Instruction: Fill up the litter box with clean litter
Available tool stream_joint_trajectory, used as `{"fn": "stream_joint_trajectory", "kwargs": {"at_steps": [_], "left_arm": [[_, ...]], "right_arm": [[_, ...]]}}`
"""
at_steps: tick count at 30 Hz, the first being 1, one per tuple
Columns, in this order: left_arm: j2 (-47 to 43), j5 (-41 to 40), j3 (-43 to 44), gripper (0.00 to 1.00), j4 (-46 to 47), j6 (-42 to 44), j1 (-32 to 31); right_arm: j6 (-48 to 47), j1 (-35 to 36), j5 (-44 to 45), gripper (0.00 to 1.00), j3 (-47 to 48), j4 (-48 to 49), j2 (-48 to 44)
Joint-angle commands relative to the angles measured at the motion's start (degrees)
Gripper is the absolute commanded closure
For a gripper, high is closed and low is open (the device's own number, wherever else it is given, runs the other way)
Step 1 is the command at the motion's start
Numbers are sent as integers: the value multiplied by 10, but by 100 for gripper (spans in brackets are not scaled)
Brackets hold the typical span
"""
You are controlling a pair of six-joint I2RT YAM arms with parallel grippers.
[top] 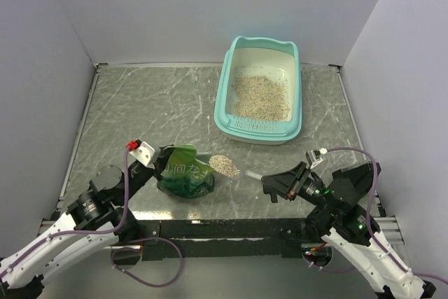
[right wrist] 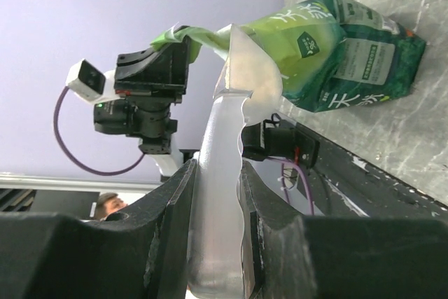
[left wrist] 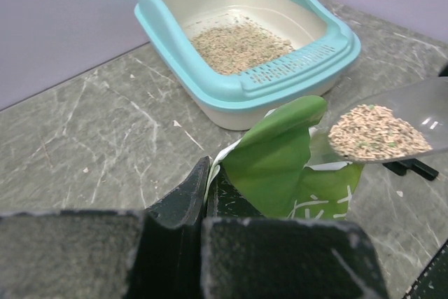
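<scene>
The teal litter box (top: 221, 103) stands at the back right with a layer of beige clean litter (top: 262, 96) in it; it also shows in the left wrist view (left wrist: 231, 89). My right gripper (top: 269, 188) is shut on the handle of a clear plastic scoop (right wrist: 224, 173). The scoop's bowl holds a heap of litter (top: 224, 164) just right of the green pouch (top: 185, 173). My left gripper (top: 162, 162) is shut on the pouch's top edge (left wrist: 269, 152) and holds it upright.
The grey marbled table (top: 154, 110) has raised rails on its left and right sides. A black frame bar (top: 224, 227) runs along the near edge between the arm bases.
</scene>
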Motion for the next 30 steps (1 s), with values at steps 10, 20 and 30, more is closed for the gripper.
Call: {"fn": "stream_joint_trajectory", "kwargs": {"at_steps": [10,20,30], "left_arm": [[-6,-87,11,99,45,-6,18],[-15,-95,9,99,40,-1,18],[-24,-95,10,99,36,-4,19]], "right_arm": [[5,-2,-5,100,46,78,17],[-9,-2,64,100,99,132,120],[-18,-3,180,100,116,168,172]]}}
